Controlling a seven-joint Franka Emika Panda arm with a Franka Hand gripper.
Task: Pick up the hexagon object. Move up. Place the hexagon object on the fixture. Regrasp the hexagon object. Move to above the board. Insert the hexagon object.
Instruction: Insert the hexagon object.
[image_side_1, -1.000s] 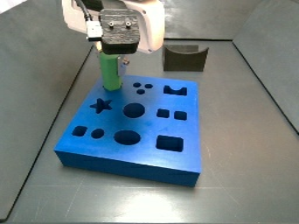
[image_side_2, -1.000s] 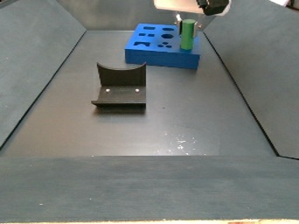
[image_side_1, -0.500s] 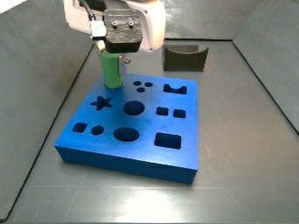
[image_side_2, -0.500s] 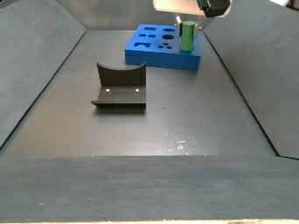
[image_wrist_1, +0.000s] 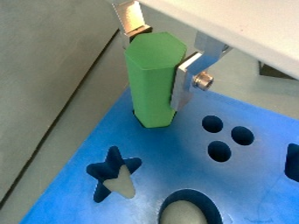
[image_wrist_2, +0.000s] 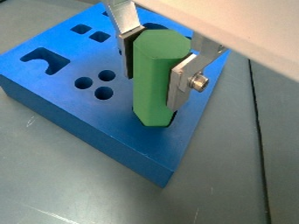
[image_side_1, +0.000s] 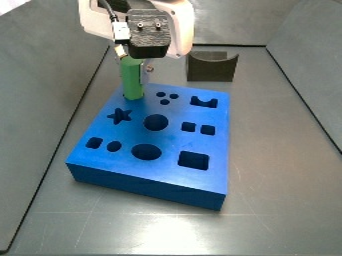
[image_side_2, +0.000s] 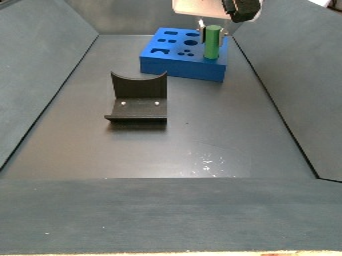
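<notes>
The hexagon object (image_side_1: 131, 79) is a green bar standing upright at the far left corner of the blue board (image_side_1: 171, 155). Its lower end sits in a hole in the board (image_wrist_1: 205, 188), as both wrist views show. My gripper (image_side_1: 142, 52) is above the board and shut on the hexagon object (image_wrist_1: 153, 79), with a silver finger (image_wrist_1: 187, 73) pressed on each side of it (image_wrist_2: 156, 79). The gripper (image_side_2: 217, 17), hexagon object (image_side_2: 213, 41) and board (image_side_2: 181, 55) also show far off in a side view. The fixture (image_side_1: 211, 66) stands empty behind the board.
The board has star (image_wrist_1: 114, 169), round and square holes, all open. The fixture (image_side_2: 136, 100) stands apart from the board on the dark floor. Grey walls close in the work area on the left (image_side_1: 54, 70) and right.
The gripper with the hexagon object has shifted slightly sideways in a side view. The board's far end seems to have shifted a little with it.
</notes>
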